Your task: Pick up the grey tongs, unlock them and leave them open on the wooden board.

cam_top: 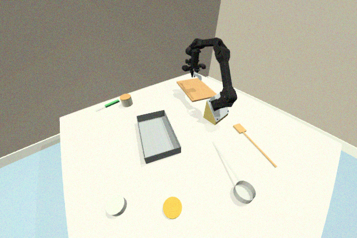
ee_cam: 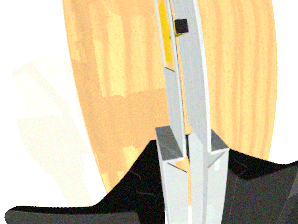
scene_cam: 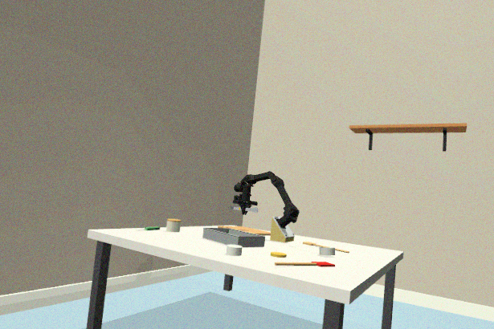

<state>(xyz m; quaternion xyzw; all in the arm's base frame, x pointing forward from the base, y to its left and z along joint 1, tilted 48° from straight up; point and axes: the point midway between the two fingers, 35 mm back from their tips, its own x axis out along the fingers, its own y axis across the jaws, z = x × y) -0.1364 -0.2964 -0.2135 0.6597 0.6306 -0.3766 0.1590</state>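
you have one pair of grey tongs (cam_top: 197, 76) (scene_cam: 251, 209) (ee_cam: 197, 75), gripped in the hand (cam_top: 193, 74) (scene_cam: 244, 212) (ee_cam: 172, 144), with one wooden board (cam_top: 199, 90) (scene_cam: 246, 229) (ee_cam: 240, 75) below. on the table (cam_top: 104, 177) (scene_cam: 184, 249) you also have one roasting tin (cam_top: 162, 155) (scene_cam: 234, 238), two round tubs, one orange-topped (cam_top: 126, 101) (scene_cam: 173, 226) and one white-topped (cam_top: 115, 206) (scene_cam: 234, 250), one yellow disc (cam_top: 172, 208) (scene_cam: 278, 254), one green-handled tool (cam_top: 112, 103) (scene_cam: 152, 228), one grey ring with a long thin handle (cam_top: 240, 197) (scene_cam: 327, 251), one wooden paddle (cam_top: 258, 146) (scene_cam: 324, 246) and one red-headed spatula (scene_cam: 304, 264).

your board lies by the table's far edge, near the arm's wedge-shaped base (cam_top: 209, 113) (scene_cam: 278, 234); the tin sits well inside the edges. you have air between tongs and board, and open tabletop between board and tin.

your tongs run crosswise through the hand, about level in the exterior view and sticking out on both sides of it. in the wrist view their two arms lie close together with a narrow gap, a yellow strip on one and a small black block between them. whether the lock has let go, you can't tell from here.
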